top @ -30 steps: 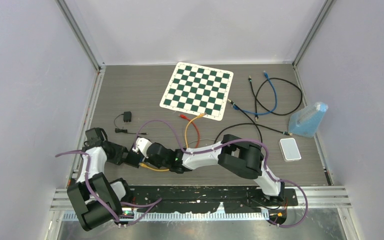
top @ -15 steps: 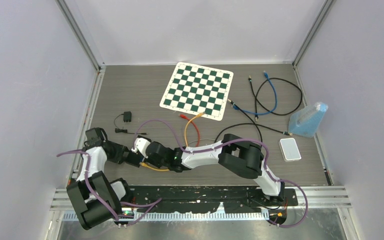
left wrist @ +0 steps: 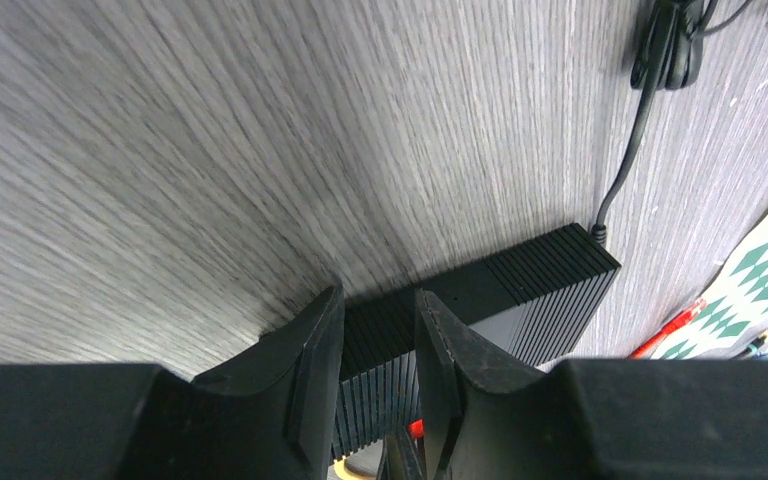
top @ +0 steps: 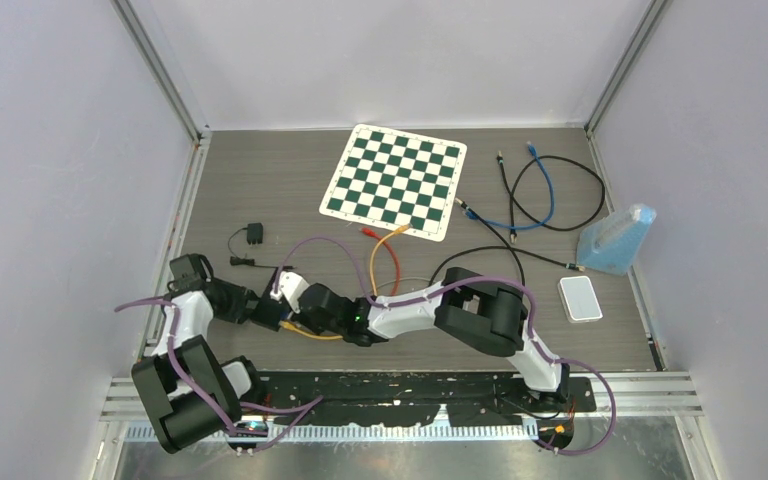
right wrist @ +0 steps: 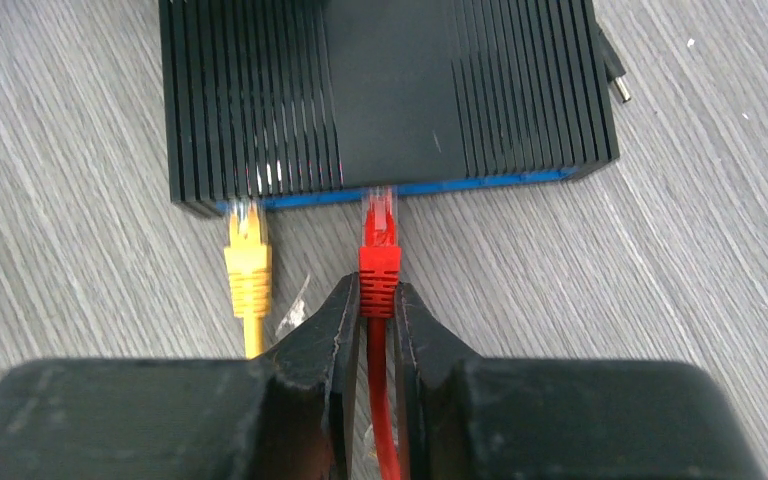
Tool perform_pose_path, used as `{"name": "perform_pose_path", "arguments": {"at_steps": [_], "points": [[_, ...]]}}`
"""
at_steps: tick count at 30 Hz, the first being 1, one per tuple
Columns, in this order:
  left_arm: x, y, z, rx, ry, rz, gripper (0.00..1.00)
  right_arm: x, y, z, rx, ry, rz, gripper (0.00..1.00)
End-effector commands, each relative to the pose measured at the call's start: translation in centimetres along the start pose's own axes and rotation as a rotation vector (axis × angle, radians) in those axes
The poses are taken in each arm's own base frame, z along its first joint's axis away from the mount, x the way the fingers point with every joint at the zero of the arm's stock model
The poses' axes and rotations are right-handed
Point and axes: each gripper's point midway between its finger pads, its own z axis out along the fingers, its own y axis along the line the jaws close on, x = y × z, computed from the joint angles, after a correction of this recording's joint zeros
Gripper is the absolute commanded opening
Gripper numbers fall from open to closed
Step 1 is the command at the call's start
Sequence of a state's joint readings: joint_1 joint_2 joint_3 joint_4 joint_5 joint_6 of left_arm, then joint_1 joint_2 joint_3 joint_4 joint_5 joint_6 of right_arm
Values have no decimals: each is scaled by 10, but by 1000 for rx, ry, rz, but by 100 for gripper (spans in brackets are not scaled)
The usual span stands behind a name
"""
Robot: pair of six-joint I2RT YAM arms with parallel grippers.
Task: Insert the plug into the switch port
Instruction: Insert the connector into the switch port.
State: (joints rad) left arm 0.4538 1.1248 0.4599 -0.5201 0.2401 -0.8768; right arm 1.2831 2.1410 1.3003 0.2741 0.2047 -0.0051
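The job looks close to its end. The red network plug has its clear tip at the blue port face of the black ribbed switch box, in a port near the middle. The right wrist view does not show whether it is fully seated. What is probably left is a last push home and then letting go. The right gripper is clamped on the plug's red boot just behind the tip, with the cord running back between its fingers. The left gripper is closing across the far end of the switch box (to brace it, I judge), and the box lies flat on the grey wood-grain table. As for what holds what, a port further left holds a yellow network plug. A pale blue pouch stands well apart at the right, and its contents cannot be told.
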Motion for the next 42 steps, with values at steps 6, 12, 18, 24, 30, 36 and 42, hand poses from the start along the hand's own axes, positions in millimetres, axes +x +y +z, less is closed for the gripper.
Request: {"name": "perform_pose_path", "arguments": {"at_steps": [6,12,18,24,30,36,42], "points": [[29,21,5,-50,127,28,34,-12,-9,7,52,-125,95,5],[31,17,5,-18,134,33,33,-15,-2,10,10,-150,69,5],[40,19,3,-5,163,28,32,-24,3,11,-20,-209,69,5],[52,20,2,15,220,22,26,-34,5,13,-25,-257,43,5],[63,24,4,29,255,15,21,-42,4,17,-20,-269,34,5],[70,27,6,40,284,9,7,-57,-1,22,18,-285,39,5],[73,24,7,63,299,15,0,-71,0,25,11,-304,16,5]]}}
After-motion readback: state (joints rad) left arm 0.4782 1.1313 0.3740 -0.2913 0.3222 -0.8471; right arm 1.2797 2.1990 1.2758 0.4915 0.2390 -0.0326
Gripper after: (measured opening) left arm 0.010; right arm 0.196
